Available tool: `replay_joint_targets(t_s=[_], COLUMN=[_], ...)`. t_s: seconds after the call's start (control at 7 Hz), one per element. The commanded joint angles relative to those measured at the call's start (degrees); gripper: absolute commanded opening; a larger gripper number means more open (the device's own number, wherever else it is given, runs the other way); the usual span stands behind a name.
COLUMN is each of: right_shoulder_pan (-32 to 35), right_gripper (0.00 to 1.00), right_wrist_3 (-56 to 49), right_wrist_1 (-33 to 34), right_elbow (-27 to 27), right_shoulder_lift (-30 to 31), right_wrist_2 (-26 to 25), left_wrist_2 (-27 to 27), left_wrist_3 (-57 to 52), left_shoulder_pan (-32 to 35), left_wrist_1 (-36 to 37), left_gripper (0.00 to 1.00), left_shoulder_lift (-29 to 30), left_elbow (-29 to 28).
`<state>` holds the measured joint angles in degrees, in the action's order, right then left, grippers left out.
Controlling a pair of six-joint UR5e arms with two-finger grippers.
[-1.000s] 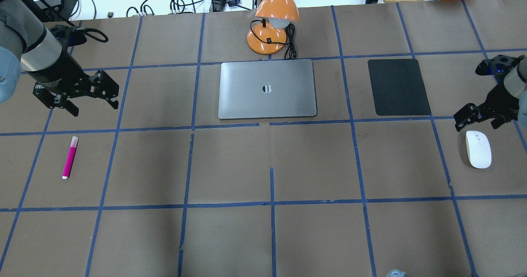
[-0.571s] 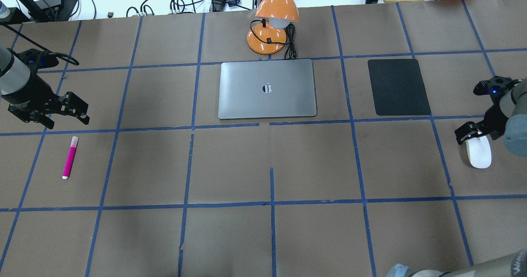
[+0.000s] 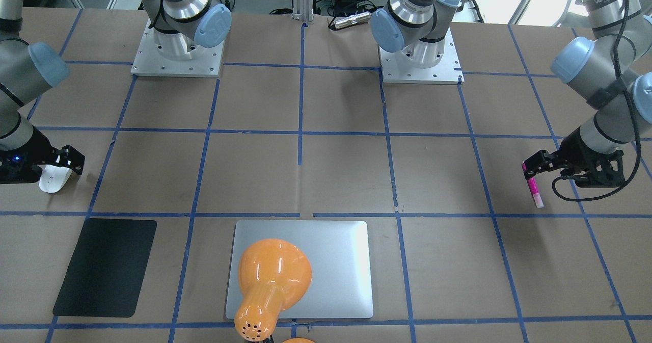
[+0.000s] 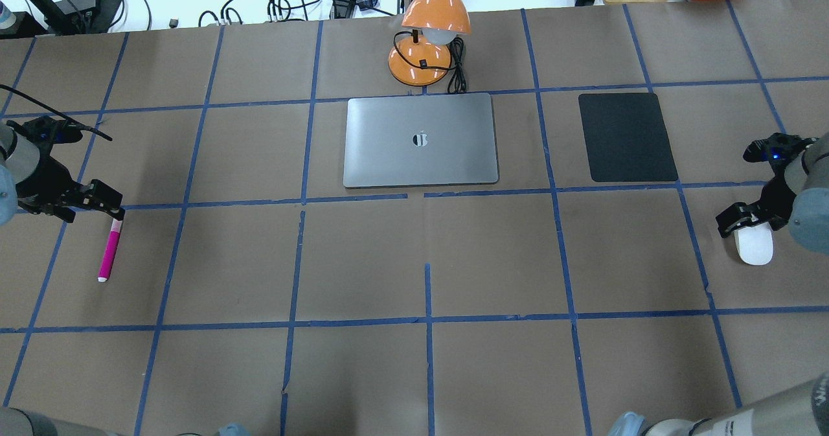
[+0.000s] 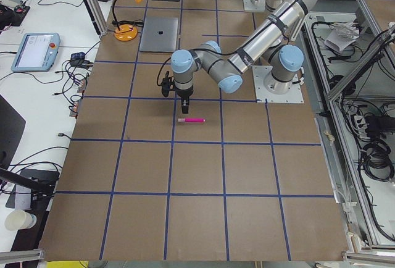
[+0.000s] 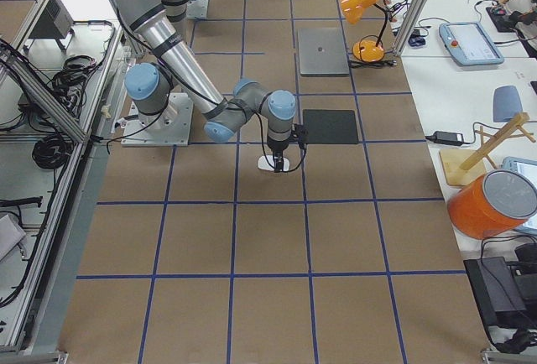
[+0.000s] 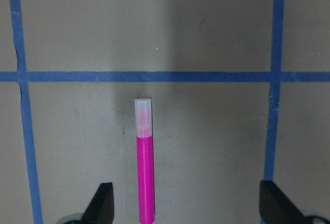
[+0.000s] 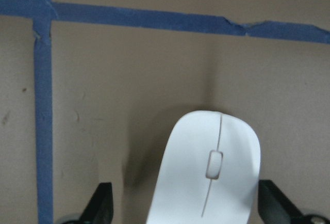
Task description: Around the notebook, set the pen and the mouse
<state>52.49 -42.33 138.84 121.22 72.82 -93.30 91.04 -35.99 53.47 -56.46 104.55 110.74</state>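
Coming down far either side of the notebook (image 4: 421, 141), left claw (image 7: 185, 203) straddles pen (image 7: 145, 182), right claw (image 8: 185, 203) mouse (image 8: 211, 177); both apart, ready to grab.

Table (image 4: 363, 261): notebook (image 4: 388, 164), pen (image 4: 109, 254), mouse (image 4: 754, 249), lamp (image 4: 421, 60), prob. mat (image 4: 627, 138)

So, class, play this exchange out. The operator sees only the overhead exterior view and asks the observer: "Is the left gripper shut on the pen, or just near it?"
Observer: Just near it. The left wrist view shows the left gripper open, with the pen lying between its fingers and clear of both.
Operator: And the other side?
Observer: Open too. In the right wrist view the mouse sits between the fingers of the right gripper, closer to the finger on that view's right.
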Motion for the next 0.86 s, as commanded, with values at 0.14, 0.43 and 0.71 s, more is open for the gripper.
replay_joint_targets(t_s=[0.14,0.43,0.71], right_shoulder_pan=[-0.19,-0.20,-0.20], right_gripper=[0.94,0.76,0.10], right_wrist_3=[-0.64,-0.64,0.76], right_wrist_1=[0.72,0.81,0.46], right_elbow=[-0.11,-0.19,-0.11], right_shoulder_lift=[-0.48,-0.83,-0.40], right_wrist_2=[0.14,-0.04,-0.13], left_wrist_2=[0.11,0.20,0.20], left_wrist_3=[-1.09,-2.50,-3.12], left_shoulder_pan=[-1.00,-1.00,-1.09], left_wrist_1=[4.59,6.71,6.80], left_gripper=[1.00,0.97,0.89], left_shoulder_lift=[4.94,7.76,8.74], left_elbow=[0.09,0.01,-0.17])
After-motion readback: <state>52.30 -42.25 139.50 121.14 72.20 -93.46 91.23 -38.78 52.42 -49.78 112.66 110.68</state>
